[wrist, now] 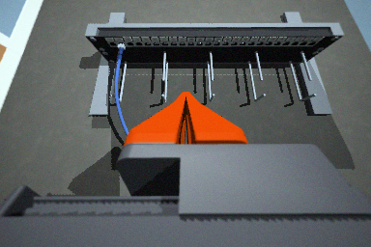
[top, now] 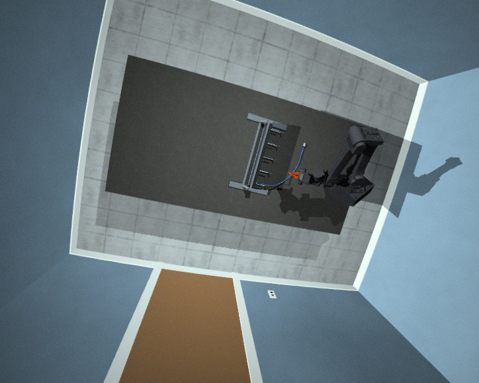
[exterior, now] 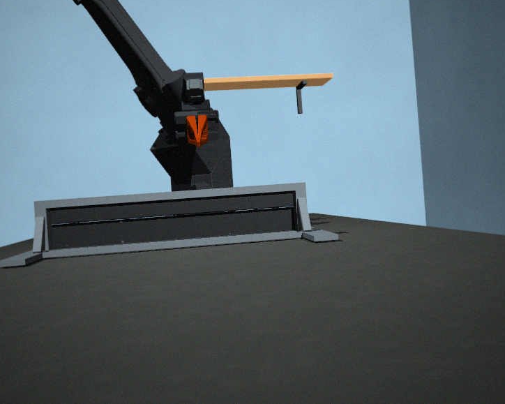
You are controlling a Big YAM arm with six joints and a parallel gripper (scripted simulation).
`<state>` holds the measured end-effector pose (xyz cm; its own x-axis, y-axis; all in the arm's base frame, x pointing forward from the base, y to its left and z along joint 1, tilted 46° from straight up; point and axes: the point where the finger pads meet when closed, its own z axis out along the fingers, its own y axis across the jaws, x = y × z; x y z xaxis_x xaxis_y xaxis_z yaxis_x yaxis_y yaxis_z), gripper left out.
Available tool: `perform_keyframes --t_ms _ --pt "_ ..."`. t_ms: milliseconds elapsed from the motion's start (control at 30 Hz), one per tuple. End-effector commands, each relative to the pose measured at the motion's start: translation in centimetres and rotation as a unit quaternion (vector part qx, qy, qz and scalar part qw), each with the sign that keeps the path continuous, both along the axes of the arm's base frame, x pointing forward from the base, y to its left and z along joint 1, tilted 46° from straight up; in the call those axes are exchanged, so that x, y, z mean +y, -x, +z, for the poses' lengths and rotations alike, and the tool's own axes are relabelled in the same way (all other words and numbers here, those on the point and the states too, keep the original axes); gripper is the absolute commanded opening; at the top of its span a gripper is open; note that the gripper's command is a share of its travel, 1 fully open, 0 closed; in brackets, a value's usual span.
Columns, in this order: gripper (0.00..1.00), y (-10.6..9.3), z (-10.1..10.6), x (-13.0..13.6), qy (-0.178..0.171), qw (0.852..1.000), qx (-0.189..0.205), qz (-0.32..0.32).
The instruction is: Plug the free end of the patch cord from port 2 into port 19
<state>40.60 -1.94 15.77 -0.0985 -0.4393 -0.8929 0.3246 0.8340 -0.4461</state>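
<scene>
The rack (top: 237, 184) (exterior: 171, 193) (wrist: 217, 25) stands upright on the table, its port row facing the arm. The blue patch cord (top: 300, 159) (wrist: 117, 82) leaves a plug (wrist: 121, 46) seated near the panel's left end and curves over the table toward the arm. Its pale free plug (top: 304, 146) lies on the table in front of the rack; it is hidden in the wrist view. My gripper (top: 289, 173) (exterior: 198, 144) (wrist: 185, 97) is shut and empty, raised in front of the rack, above the cord's middle as seen from overhead. Port numbers are too small to read.
Several thin metal cable hooks (wrist: 164, 77) stick out from the rack's front below the ports. The table (top: 175, 123) (exterior: 252, 323) extends behind the rack. A wooden shelf (exterior: 270, 81) is on the wall beyond the arm.
</scene>
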Motion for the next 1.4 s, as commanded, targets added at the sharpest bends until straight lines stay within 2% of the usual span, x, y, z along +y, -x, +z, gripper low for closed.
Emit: perform_keyframes --t_ms 0,300,500,567,1033,1367 --pt "0.00 0.3 0.5 -0.1 -0.007 1.000 -0.006 0.002" --pt "0.00 0.3 0.9 -0.3 -0.008 1.000 -0.010 0.004" --pt "0.00 -1.6 0.8 -1.0 -0.007 1.000 -0.006 0.003" --pt "0.00 -1.6 0.8 -1.0 -0.007 1.000 -0.006 0.003" --pt "0.00 -11.7 0.9 -4.7 -0.007 1.000 0.000 0.002" --pt "0.00 -13.4 1.1 -4.2 -0.007 1.000 -0.001 0.011"
